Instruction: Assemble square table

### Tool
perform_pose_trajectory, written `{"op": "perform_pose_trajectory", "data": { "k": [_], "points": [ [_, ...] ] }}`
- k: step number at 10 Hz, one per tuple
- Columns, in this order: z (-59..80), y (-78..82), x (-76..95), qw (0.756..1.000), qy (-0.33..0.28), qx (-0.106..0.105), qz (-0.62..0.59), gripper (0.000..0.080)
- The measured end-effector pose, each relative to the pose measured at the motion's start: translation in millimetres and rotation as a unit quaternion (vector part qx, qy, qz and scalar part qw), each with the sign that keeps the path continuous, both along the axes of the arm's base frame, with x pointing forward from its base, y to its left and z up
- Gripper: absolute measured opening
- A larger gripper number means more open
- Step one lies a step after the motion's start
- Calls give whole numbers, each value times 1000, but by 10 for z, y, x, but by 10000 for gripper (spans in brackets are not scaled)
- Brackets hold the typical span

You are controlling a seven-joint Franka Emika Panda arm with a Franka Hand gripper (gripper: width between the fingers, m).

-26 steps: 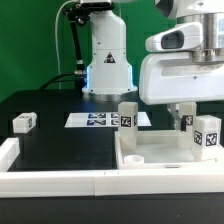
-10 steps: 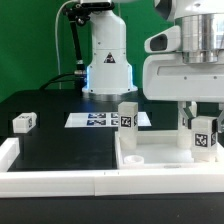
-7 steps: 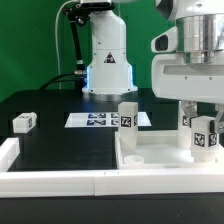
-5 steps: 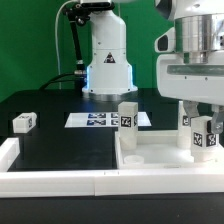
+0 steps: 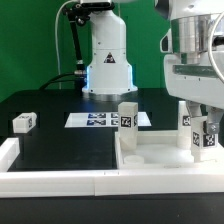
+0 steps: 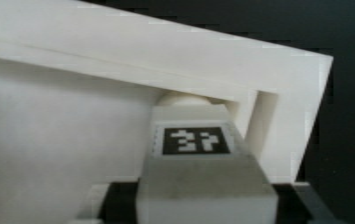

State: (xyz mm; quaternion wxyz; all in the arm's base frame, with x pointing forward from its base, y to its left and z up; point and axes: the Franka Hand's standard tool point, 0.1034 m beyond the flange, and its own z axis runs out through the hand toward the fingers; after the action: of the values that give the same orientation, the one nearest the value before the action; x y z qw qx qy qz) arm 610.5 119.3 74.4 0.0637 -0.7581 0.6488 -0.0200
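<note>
Hand (image 5: 203, 130) clamped narrow on the held leg (image 5: 206, 143), upright, tag toward the exterior camera. Poised at the corner of the square panel (image 5: 155, 158) nearest the desk's front edge, on the exterior view's right; contact with the panel not clear. In the wrist view, held leg (image 6: 197, 150) over the rimmed corner of the panel (image 6: 67, 120), just beside a small round boss (image 6: 192, 98), dark fingers (image 6: 124, 205) on either side. Panel flat on the black desk (image 5: 60, 140), close to the low white wall (image 5: 50, 182) along the front edge. Standing leg (image 5: 128, 116) upright at the panel's far corner on the exterior view's left. Rear leg (image 5: 186, 118) just behind the hand, partly hidden. Loose leg (image 5: 24, 122) lying well apart, toward the desk's edge on the exterior view's left. Marker board (image 5: 95, 119) flat near the far edge, before the robot base (image 5: 105, 60).
</note>
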Motion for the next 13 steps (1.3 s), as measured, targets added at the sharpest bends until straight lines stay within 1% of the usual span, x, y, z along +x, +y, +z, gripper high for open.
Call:
{"op": "perform_pose_trajectory", "data": {
  "k": [1, 2, 3, 4, 6, 7, 9, 10, 12, 13],
  "points": [
    [0, 3, 0, 1000, -2, -3, 24, 534],
    [0, 6, -1, 999, -3, -5, 44, 534],
    [-1, 8, -2, 998, -4, -6, 55, 614],
    [-1, 12, -3, 997, -5, -9, 81, 642],
    [-6, 24, -8, 974, -14, -25, 223, 648],
    [4, 8, 7, 955, -20, -33, 294, 649],
    [12, -39, 23, 921, -27, -44, 387, 649],
    [11, -16, 18, 901, -30, -50, 429, 649],
    [3, 26, 8, 873, -33, -59, 484, 649],
    [1, 15, 9, 849, -34, -66, 523, 649]
  ]
}}
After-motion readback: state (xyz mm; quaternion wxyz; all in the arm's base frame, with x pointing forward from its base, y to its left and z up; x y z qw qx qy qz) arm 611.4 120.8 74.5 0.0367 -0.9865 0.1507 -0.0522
